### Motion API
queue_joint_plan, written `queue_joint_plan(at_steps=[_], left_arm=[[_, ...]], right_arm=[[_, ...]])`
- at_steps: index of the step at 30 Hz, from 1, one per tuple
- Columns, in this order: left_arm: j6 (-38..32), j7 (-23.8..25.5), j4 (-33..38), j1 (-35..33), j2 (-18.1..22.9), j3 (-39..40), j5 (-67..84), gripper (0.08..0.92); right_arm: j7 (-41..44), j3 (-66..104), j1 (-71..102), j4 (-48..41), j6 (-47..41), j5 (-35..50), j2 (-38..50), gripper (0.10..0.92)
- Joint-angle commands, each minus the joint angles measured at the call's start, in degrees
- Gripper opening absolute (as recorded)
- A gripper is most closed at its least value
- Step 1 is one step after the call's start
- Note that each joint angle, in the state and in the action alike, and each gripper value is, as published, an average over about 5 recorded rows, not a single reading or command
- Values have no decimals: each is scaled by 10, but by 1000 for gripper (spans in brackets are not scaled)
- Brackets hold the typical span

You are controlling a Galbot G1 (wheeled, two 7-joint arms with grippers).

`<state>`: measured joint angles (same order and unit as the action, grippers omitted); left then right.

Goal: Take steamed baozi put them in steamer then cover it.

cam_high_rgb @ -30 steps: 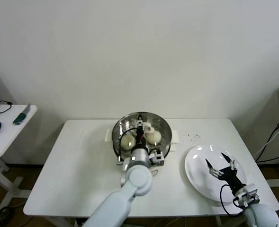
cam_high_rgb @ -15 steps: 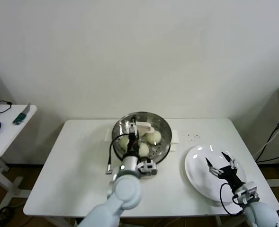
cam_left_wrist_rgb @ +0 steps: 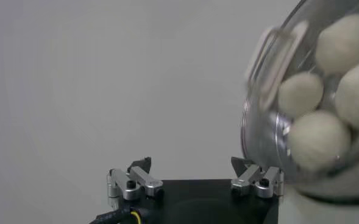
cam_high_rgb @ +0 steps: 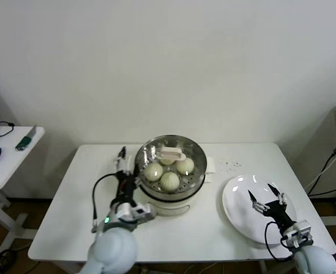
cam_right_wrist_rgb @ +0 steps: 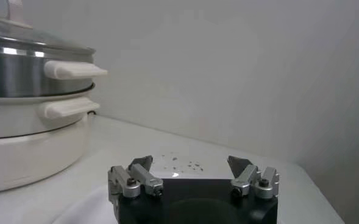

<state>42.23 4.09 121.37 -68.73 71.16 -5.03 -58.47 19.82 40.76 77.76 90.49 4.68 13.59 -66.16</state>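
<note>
The steamer (cam_high_rgb: 195, 184) stands at mid-table on its white pot base. The glass cover (cam_high_rgb: 186, 146) lies on it, white bar handle (cam_high_rgb: 170, 153) up. Through the glass three baozi show (cam_high_rgb: 153, 170), (cam_high_rgb: 169, 180), (cam_high_rgb: 185, 165); a further one is partly hidden under the handle. My left gripper (cam_high_rgb: 122, 155) hangs just left of the steamer, open and empty. In the left wrist view its gripper (cam_left_wrist_rgb: 191, 164) points past the cover (cam_left_wrist_rgb: 270, 134), with baozi (cam_left_wrist_rgb: 319, 139) behind the glass. My right gripper (cam_high_rgb: 268, 197) is parked open above the white plate (cam_high_rgb: 242, 214).
The right wrist view shows the steamer (cam_right_wrist_rgb: 27, 67) from the side, with its white side handles, far from that gripper (cam_right_wrist_rgb: 190, 161). Dark specks (cam_high_rgb: 231, 165) lie on the table right of the pot. A small side table (cam_high_rgb: 8, 157) with tools stands far left.
My left gripper has opened off the cover's handle and drawn back to the steamer's left. The cover stays on the steamer. The right arm has not moved.
</note>
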Motion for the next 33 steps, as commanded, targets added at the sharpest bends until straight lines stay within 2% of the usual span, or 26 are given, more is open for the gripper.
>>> queue_joint_plan(at_steps=[1, 4, 8, 13, 17, 21, 33], left_arm=[[-344, -122, 41, -189, 46, -251, 407, 823], [-401, -132, 10, -203, 66, -291, 498, 823], [-443, -130, -38, -214, 81, -324, 587, 823], [-504, -104, -116, -222, 83, -345, 628, 823], [-539, -102, -144, -230, 83, -342, 618, 823], [-557, -102, -153, -234, 82, -331, 587, 823], [-550, -99, -148, -234, 79, -320, 574, 823]], right_arm=[[-3, 5, 14, 9, 3, 1, -7, 823], [-2, 6, 19, 13, 7, 5, -10, 823], [-2, 7, 26, 19, 11, 12, -13, 823], [5, 8, 37, 30, 22, 32, -16, 823], [5, 10, 43, 34, 26, 39, -18, 823], [3, 2, 42, 31, 29, 40, -15, 823], [-3, -18, 29, 27, 30, 28, -15, 823]])
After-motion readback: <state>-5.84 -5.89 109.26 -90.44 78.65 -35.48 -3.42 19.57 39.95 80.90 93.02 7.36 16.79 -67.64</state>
